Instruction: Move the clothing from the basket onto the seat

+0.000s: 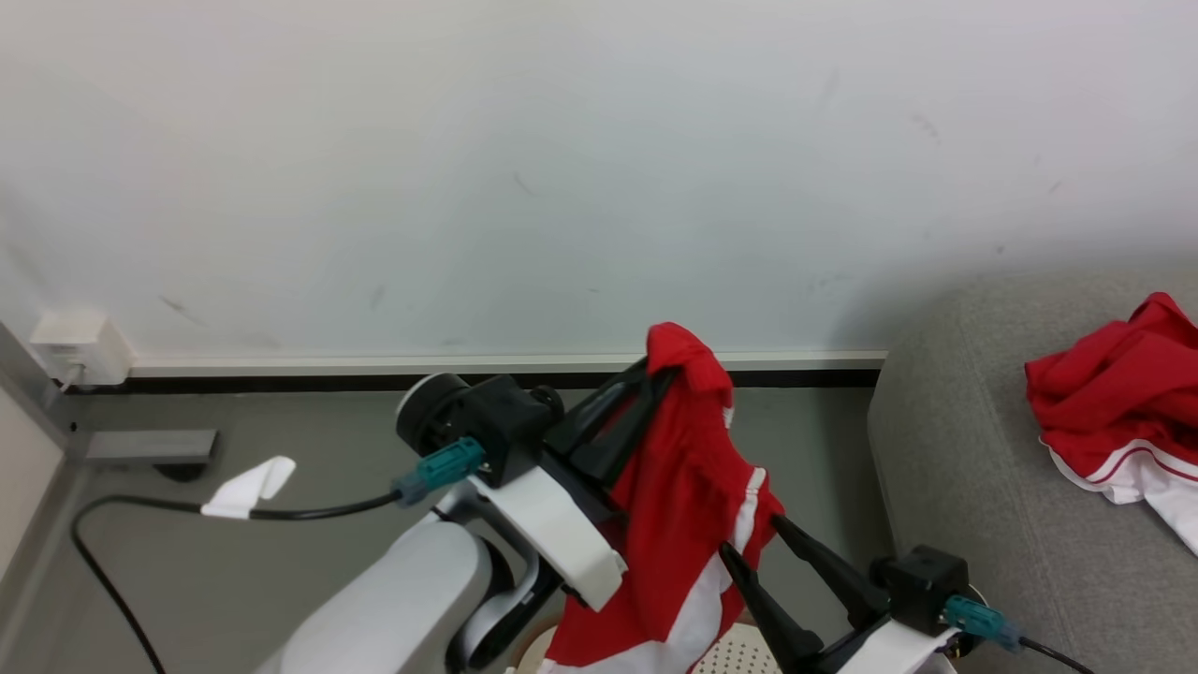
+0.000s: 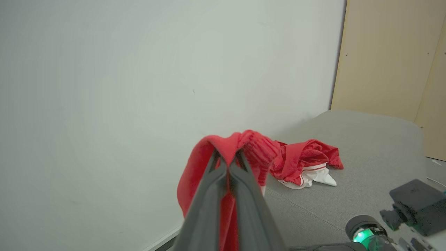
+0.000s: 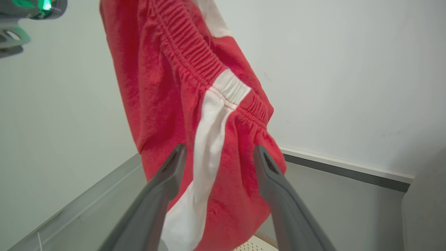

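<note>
The left gripper (image 1: 655, 379) is raised in front of the wall (image 1: 562, 168), its 2 fingers pressed together on a fold of a red garment (image 1: 683, 487). The garment hangs down from the pinch, showing a white stripe and a gathered waistband in the right wrist view. The right gripper (image 1: 752, 538) sits lower with its fingers spread wide, the tips up against the hanging cloth on either side of the stripe, not closed on it. Below the cloth, a bit of the basket (image 1: 739, 651) peeks out, perforated and white. To the right stands the sofa (image 1: 955, 487), with 1 other garment (image 1: 1104, 402), red and white, crumpled on its cushion. A black cable (image 1: 309, 512) trails over the grey floor (image 1: 281, 562).
</note>
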You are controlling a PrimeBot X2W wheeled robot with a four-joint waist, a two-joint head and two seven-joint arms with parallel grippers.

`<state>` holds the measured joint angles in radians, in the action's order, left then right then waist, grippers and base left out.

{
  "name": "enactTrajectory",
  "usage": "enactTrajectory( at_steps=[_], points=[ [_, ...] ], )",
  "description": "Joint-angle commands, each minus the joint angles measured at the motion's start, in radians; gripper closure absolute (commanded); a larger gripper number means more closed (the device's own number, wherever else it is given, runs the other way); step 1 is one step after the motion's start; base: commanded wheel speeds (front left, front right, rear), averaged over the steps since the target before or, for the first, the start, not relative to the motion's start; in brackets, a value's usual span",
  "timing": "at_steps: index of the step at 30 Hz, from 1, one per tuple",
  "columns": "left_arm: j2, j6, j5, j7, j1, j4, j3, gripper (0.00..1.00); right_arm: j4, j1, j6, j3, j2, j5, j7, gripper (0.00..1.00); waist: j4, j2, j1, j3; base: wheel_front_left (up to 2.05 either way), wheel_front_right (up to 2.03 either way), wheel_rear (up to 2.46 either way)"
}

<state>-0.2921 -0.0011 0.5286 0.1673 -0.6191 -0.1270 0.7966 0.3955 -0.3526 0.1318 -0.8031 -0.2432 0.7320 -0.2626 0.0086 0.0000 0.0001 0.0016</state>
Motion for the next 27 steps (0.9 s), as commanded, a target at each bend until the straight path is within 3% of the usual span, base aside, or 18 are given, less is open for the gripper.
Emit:
enactTrajectory(
  at_steps=[1, 8, 18, 19, 20, 21, 27],
  points=[
    [0.007, -0.007, 0.012, -0.004, -0.010, 0.000, 0.007, 1.00, 0.032, -0.017, -0.002, -0.004, 0.016, 0.012, -0.003, 0.00, 0.010, 0.0000, -0.0001, -0.002, 0.00, 0.00, 0.00],
    [0.034, -0.027, 0.015, -0.015, -0.006, 0.006, 0.049, 1.00, 0.183, -0.091, -0.002, -0.062, 0.068, 0.063, -0.002, 0.00, 0.051, 0.0000, -0.0001, -0.010, 0.00, 0.00, 0.00],
    [0.077, -0.056, 0.029, -0.027, 0.000, 0.001, 0.104, 1.00, 0.270, -0.149, -0.002, -0.118, 0.087, 0.124, -0.002, 0.00, 0.133, 0.0000, -0.0001, -0.025, 0.00, 0.00, 0.00],
    [0.078, -0.058, 0.029, -0.029, 0.003, -0.002, 0.108, 1.00, 0.271, -0.155, -0.002, -0.122, 0.086, 0.128, -0.002, 0.56, 0.140, 0.0000, -0.0001, -0.028, 0.00, 0.00, 0.00],
    [0.079, -0.060, 0.029, -0.030, 0.005, -0.004, 0.111, 1.00, 0.272, -0.160, -0.002, -0.122, 0.086, 0.134, -0.002, 0.62, 0.147, 0.0000, -0.0001, -0.030, 0.00, 0.00, 0.00],
    [0.079, -0.059, 0.031, -0.030, 0.007, -0.007, 0.113, 1.00, 0.271, -0.163, -0.002, -0.122, 0.085, 0.136, -0.002, 1.00, 0.153, 0.0000, -0.0001, -0.031, 0.00, 0.00, 0.00],
    [0.068, -0.053, 0.037, -0.026, 0.015, -0.015, 0.111, 1.00, 0.244, -0.153, -0.002, -0.089, 0.077, 0.127, -0.002, 1.00, 0.170, 0.0000, -0.0001, -0.038, 0.00, 0.00, 0.00]
  ],
)
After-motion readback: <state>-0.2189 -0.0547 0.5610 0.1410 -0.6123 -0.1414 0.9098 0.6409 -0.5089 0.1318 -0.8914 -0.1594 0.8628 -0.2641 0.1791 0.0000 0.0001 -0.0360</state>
